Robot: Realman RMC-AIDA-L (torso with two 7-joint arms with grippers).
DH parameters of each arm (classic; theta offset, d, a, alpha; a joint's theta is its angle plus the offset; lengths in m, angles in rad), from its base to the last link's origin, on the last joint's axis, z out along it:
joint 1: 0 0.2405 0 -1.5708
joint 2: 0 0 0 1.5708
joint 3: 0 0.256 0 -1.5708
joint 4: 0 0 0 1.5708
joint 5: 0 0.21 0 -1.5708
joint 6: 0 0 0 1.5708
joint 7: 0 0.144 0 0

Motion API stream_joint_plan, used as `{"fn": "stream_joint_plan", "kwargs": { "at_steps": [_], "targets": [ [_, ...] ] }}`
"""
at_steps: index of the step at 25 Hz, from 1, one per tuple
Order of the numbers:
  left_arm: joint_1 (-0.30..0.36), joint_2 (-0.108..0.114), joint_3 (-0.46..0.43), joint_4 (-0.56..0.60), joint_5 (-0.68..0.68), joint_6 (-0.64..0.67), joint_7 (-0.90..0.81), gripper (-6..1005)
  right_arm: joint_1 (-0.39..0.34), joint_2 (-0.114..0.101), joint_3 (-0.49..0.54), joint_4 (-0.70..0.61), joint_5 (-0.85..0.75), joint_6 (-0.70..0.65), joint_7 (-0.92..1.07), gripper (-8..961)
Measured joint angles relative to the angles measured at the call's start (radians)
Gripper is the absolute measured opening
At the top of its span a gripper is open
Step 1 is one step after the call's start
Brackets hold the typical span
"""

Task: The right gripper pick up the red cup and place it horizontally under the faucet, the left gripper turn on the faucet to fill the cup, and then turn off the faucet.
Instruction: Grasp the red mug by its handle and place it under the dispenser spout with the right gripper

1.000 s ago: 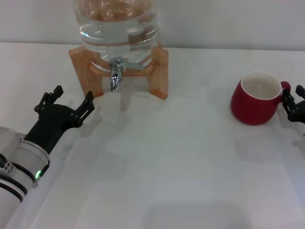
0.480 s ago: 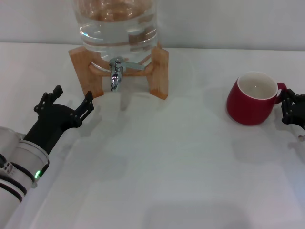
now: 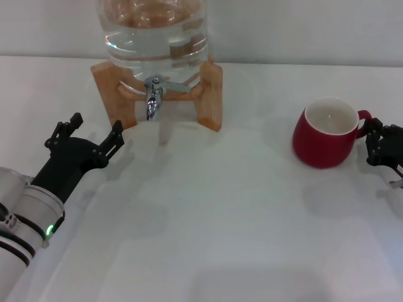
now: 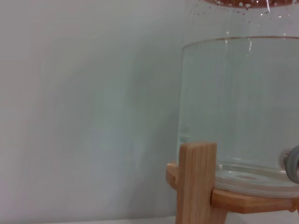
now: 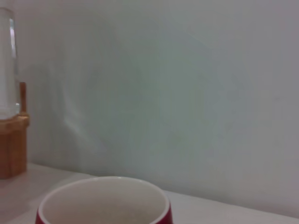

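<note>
The red cup [image 3: 322,141] stands upright at the right of the white table, cream inside showing, its loop handle toward my right gripper [image 3: 373,142]. That black claw sits at the frame's right edge and is shut on the handle. In the right wrist view the red cup's rim [image 5: 103,201] shows close up. The chrome faucet [image 3: 153,95] hangs from the clear water jar [image 3: 154,31], its lever pointing sideways, with nothing under the spout. My left gripper [image 3: 96,124] rests open left of the faucet, a hand's width from the stand.
The jar sits on a wooden stand [image 3: 212,94] at the back centre, against a pale wall. The left wrist view shows the jar [image 4: 238,107] and a stand leg [image 4: 198,182]. Bare white tabletop [image 3: 220,207] stretches between the cup and the faucet.
The red cup has slid left toward the faucet, with the right gripper following at its handle. The left arm has not moved.
</note>
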Motion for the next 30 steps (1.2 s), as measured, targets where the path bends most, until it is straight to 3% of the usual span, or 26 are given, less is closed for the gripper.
{"fn": "stream_joint_plan", "kwargs": {
  "at_steps": [30],
  "targets": [
    [0.003, 0.0, 0.0, 0.0, 0.005, 0.0, 0.0, 886, 0.015, 0.003, -0.101, 0.112, -0.004, -0.04, 0.004, 45]
  ]
}}
